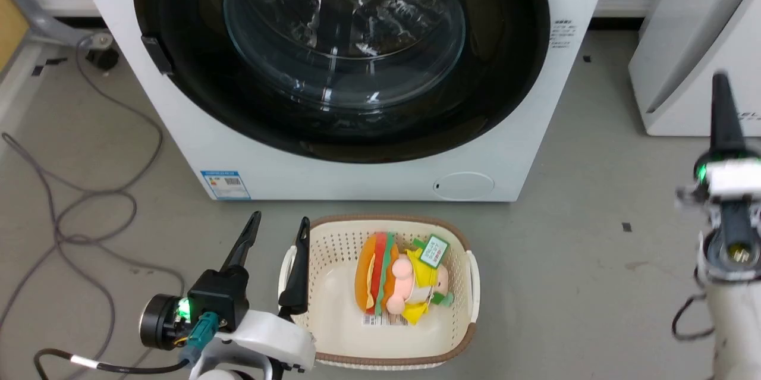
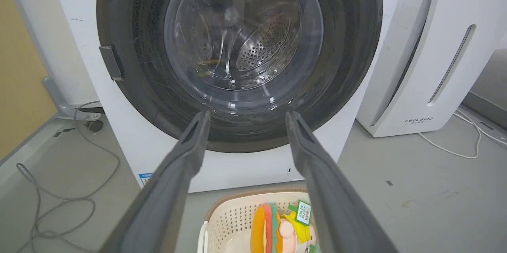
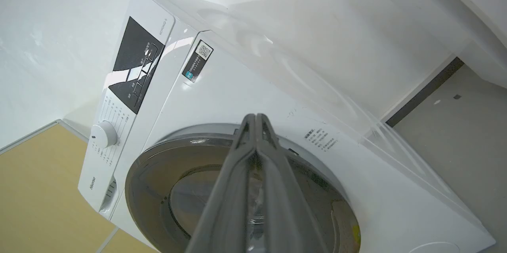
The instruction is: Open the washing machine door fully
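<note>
2 hands, 1 washer (image 1: 357, 181), 1 door (image 1: 505, 71). Door looks slightly ajar, its right edge just off the washer front. It's straight ahead of the left hand (image 1: 280, 217) and apart from it, no contact. That hand is spread wide w/ nothing between its 2 fingers. The right hand (image 1: 720, 78) has its 2 fingers pressed together, also empty, w/ the door ahead and off to its left. 1 basket (image 1: 392, 220) sits on the floor just right of the left hand, w/ 1 burger plushie (image 1: 380, 273) inside. 1 white appliance (image 1: 684, 41) stands ahead of the right hand.
</note>
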Motion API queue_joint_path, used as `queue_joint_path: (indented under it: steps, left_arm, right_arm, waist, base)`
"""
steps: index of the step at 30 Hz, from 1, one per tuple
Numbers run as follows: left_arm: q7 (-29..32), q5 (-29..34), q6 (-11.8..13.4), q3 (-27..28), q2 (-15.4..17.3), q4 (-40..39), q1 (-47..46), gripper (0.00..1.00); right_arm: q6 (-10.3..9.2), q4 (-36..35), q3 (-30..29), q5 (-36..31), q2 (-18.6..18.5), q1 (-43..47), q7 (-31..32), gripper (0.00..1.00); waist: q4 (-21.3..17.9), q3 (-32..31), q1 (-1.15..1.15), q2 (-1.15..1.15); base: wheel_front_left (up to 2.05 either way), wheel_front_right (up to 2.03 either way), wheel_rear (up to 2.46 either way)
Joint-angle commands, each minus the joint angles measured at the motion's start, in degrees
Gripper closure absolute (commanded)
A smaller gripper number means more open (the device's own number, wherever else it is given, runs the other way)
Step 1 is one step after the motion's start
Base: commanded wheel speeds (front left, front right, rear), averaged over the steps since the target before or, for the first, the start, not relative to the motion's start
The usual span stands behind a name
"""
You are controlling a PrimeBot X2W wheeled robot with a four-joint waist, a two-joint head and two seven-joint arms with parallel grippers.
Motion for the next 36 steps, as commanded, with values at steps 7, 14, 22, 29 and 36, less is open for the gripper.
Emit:
queue_joint_path:
  steps: [7, 14, 22, 29, 36]
  left_arm:
    - [-1.5, -1.1, -0.1, -1.4, 0.0, -0.8, -2.6, 0.00]
    - [-2.3, -1.3, -0.2, -2.2, 0.0, -1.4, -4.2, 0.00]
    - [-3.3, -1.8, -0.4, -3.1, 0.0, -2.0, -6.1, 0.00]
    - [-4.1, -2.4, -0.1, -3.9, 0.0, -2.4, -7.2, 0.00]
    - [-5.0, -2.8, 0.0, -4.8, 0.0, -2.6, -8.4, 0.00]
  right_arm:
    - [0.04, 7.6, 6.3, 8.5, -6.1, -12.8, 0.6, 1.00]
    - [0.04, 15.6, 14.0, 13.9, -10.0, -24.4, 4.2, 1.00]
    - [0.05, 28.4, 24.2, 18.7, -11.9, -38.8, 13.3, 1.00]
    - [0.05, 36.5, 31.7, 21.9, -11.8, -49.6, 23.2, 1.00]
    - [0.05, 41.4, 37.4, 25.5, -11.4, -57.2, 31.0, 1.00]
  waist:
    - [1.0, 2.9, 0.00, 0.00]
    - [1.4, 5.4, 0.00, 0.00]
    - [2.2, 8.3, 0.00, 0.00]
    - [2.6, 10.4, 0.00, 0.00]
    - [2.9, 12.2, 0.00, 0.00]
  base:
    - [0.00, 0.00, 0.00]
    - [0.00, 0.00, 0.00]
    - [0.00, 0.00, 0.00]
    - [0.00, 0.00, 0.00]
    - [0.00, 0.00, 0.00]
